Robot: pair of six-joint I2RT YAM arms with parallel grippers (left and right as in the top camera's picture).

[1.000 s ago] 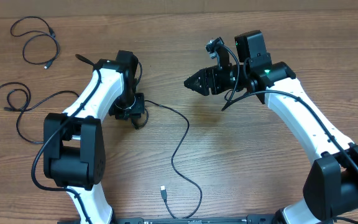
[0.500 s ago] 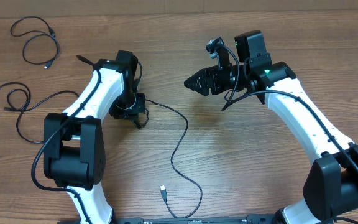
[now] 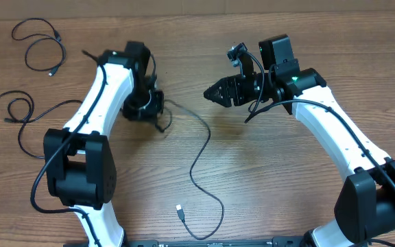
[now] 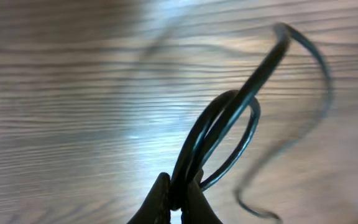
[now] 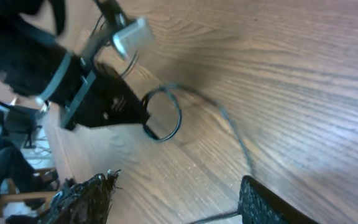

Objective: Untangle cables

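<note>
Left gripper (image 4: 178, 200) pinches tight on a doubled loop of black cable (image 4: 250, 78) above the wooden table (image 3: 286, 192); right gripper (image 3: 211, 92) hovers nearby, fingers spread wide, empty.

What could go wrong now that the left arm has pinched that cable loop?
The left gripper pinches a doubled loop of the black cable, so pulling might tighten it into a knot. Its tail ends at the USB plug, which lifting could drag or whip. The open right gripper may miss the blurred strand.
</note>
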